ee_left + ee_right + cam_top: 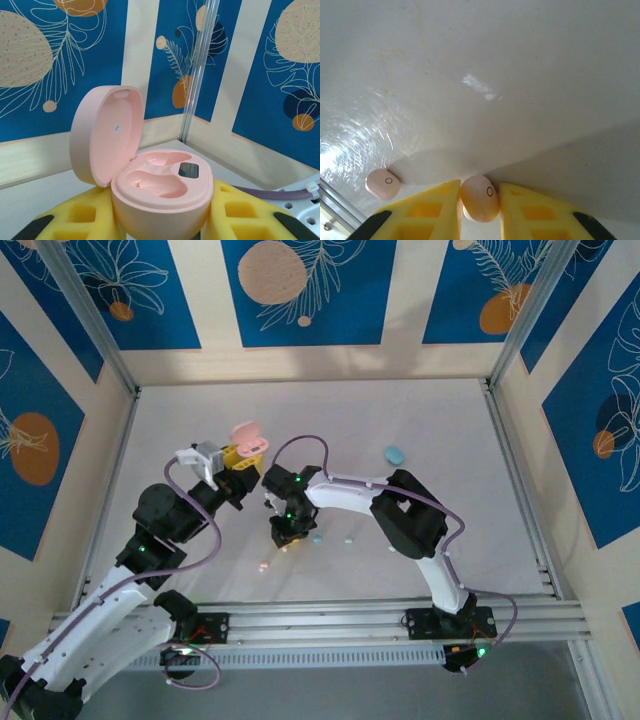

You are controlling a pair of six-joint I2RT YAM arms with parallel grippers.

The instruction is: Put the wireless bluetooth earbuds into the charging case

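White and glossy, the worktop (420,420) lies inside walls of blue panels (30,100) printed with leaves and peach discs. On it, near the front and just left of middle, a small rounded pink plastic earbud (480,196) sits between the yellow foam fingers (432,207) of the right end effector (480,192). That end effector is drawn narrow onto the bud, with a pad against each side; whether the bud is clear of the surface I cannot tell. A second pink earbud (382,183) lies loose on the worktop just left of those fingers in the right wrist view, apart from them. From above, a tiny light blue bud (317,538) and a pale mint bud (349,538) lie near the right end effector, on its right. Left of it and farther back, the left end effector (240,454) grips a rounded pink plastic charging case (160,197) by the base between its own yellow foam pads (82,215). The lid stands open, hinged up at the left, and both moulded wells in the base are empty. A light blue oval case (394,453), shut, lies well apart toward the back right.
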